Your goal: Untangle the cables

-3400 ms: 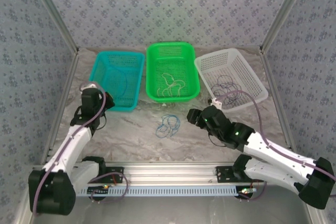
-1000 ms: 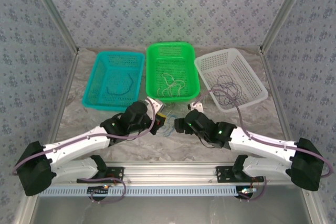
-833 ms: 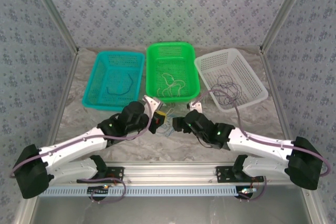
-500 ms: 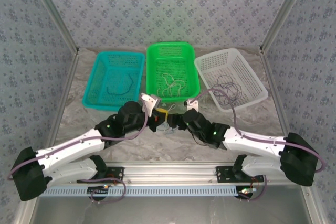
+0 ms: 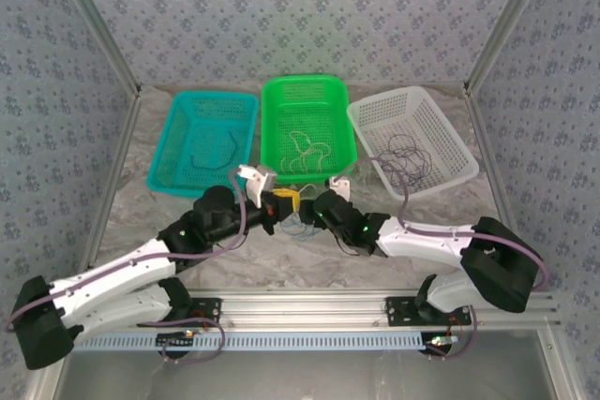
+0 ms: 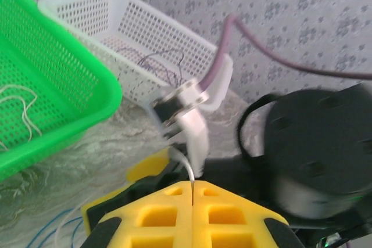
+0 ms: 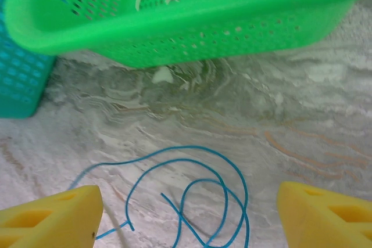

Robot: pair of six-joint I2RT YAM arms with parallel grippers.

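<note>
Barely visible pale cable [image 6: 189, 172] pinched by left jaws; right jaws wide, empty.

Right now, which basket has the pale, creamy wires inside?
The green basket in the middle. Its wires are pale cream, while the teal basket on the left and the white basket on the right hold darker ones.

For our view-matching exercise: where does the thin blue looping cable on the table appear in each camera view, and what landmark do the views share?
Top external: thin blue looping cable, picture centre, just in front of the green plastic mesh basket.
Left wrist: the cable sits in the bottom-left corner.
Right wrist: the cable lies lower centre.
Shared landmark: the green basket, beyond the cable in every view.
</note>
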